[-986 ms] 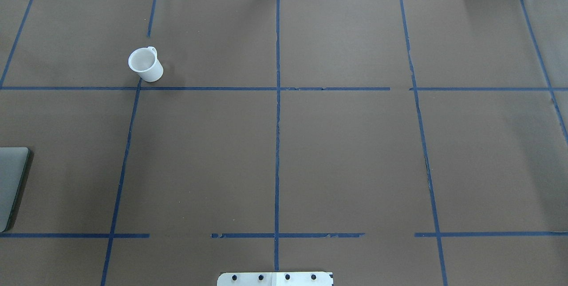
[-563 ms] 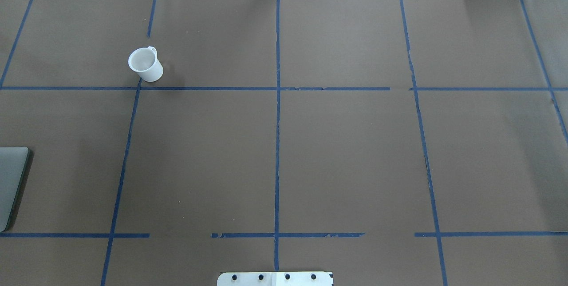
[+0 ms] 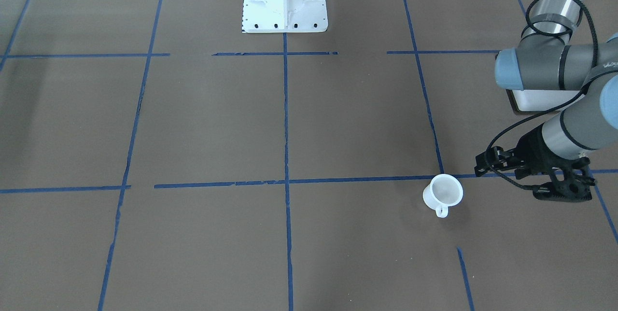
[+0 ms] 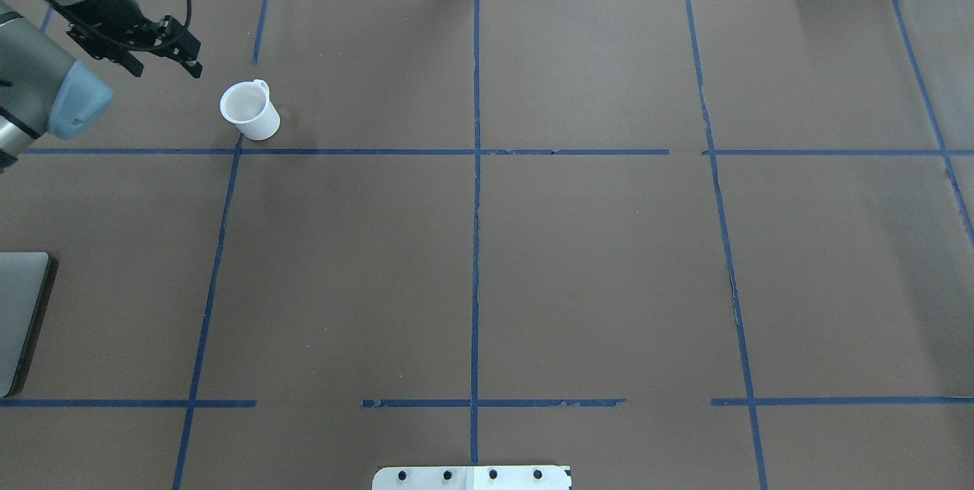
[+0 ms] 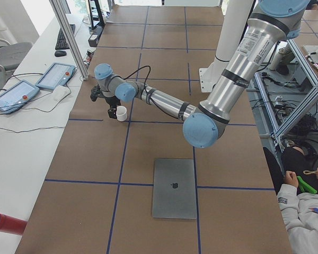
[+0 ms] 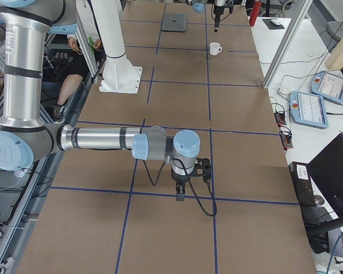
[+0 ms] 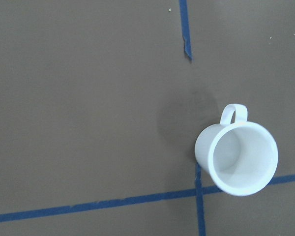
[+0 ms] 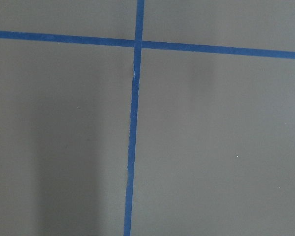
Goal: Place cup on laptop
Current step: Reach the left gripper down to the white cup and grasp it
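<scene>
The white cup (image 4: 249, 111) stands upright on the brown table cover, handle towards the far edge, just beyond a blue tape crossing; it also shows in the front view (image 3: 443, 194) and fills the lower right of the left wrist view (image 7: 238, 156). The silver laptop (image 5: 174, 188) lies shut and flat, its corner at the overhead view's left edge (image 4: 19, 319). My left gripper (image 4: 135, 56) hangs beside the cup, apart from it (image 3: 562, 188); it is open. My right gripper (image 6: 180, 191) points down over bare table far from both; I cannot tell its state.
Blue tape lines (image 4: 475, 208) grid the table. The white robot base (image 3: 284, 7) stands at the robot's edge. Operator tablets (image 5: 55, 75) lie on the white bench beyond the far edge, and an aluminium post (image 5: 69, 37) stands there. A seated person (image 5: 302, 211) is near the robot.
My left arm has come into the overhead view at the top left, to the left of the cup. The cup and laptop have not moved.
</scene>
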Motion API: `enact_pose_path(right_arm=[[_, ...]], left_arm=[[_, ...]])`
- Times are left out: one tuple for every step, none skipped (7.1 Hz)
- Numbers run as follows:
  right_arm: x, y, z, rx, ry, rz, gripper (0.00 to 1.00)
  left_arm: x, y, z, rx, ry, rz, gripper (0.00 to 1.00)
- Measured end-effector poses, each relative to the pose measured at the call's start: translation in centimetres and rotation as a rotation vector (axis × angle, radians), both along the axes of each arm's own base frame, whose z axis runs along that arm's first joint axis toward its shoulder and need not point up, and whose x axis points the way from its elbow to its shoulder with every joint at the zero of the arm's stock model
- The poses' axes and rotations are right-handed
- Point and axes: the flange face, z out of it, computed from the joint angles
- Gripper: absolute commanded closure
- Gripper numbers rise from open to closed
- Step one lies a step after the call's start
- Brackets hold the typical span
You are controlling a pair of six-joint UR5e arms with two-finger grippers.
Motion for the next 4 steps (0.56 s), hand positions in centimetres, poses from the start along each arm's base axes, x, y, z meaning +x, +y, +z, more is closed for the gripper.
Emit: enact_pose_path(right_arm=[[0.0,0.0,0.0,0.000,0.000,0.000,0.00],[0.0,0.0,0.0,0.000,0.000,0.000,0.00],[0.0,0.0,0.0,0.000,0.000,0.000,0.00],[0.0,0.0,0.0,-0.001,0.000,0.000,0.00]], left_arm=[[2.4,-2.2,-0.7,-0.018,0.013,-0.029,0.03],[4.9,-4.1,-1.3,-0.037,0.008,-0.050,0.03],[7.6,-4.9,-1.4,-0.037,-0.022,-0.069,0.08],[10.3,-4.7,-1.1,-0.024,-0.054,-0.085,0.11]])
